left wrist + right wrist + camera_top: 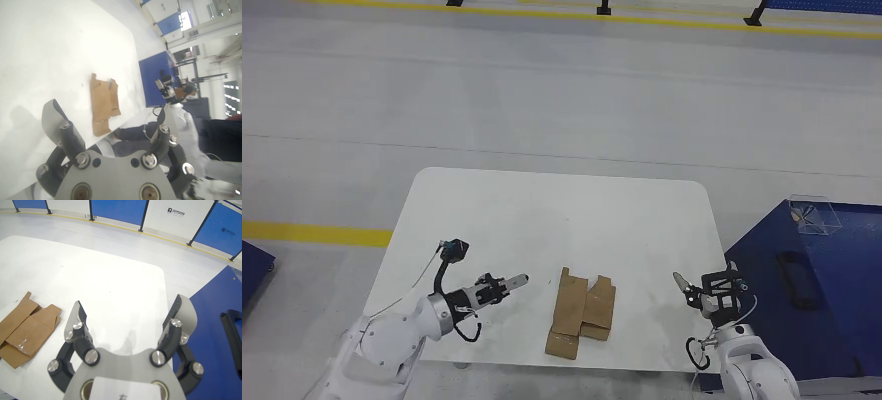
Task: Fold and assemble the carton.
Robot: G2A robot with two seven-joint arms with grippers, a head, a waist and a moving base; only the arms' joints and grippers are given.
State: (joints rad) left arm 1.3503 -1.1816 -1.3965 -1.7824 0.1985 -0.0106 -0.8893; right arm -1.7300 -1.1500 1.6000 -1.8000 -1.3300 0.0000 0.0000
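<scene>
Looking down from above, I see the carton (580, 313) lying flat on the white tabletop (542, 210), close to the edge that is nearest to me. It is brown cardboard, not yet folded up, and its panels lie partly 1 over another with the flaps sticking out at the ends. My left gripper (514, 283) hovers over the tabletop near the carton, on its left side, and does not touch it. Its 2 fingers (54, 113) stand wide apart and hold nothing. My right gripper (704, 282) is at the right edge of the tabletop, well apart from the carton, so the carton lies between my 2 grippers. The fingers (79, 313) of this gripper are also spread wide, with nothing between them. Just beside the tabletop on the right stands a blue cabinet (812, 300) with a black handle (232, 336) on its top.
</scene>
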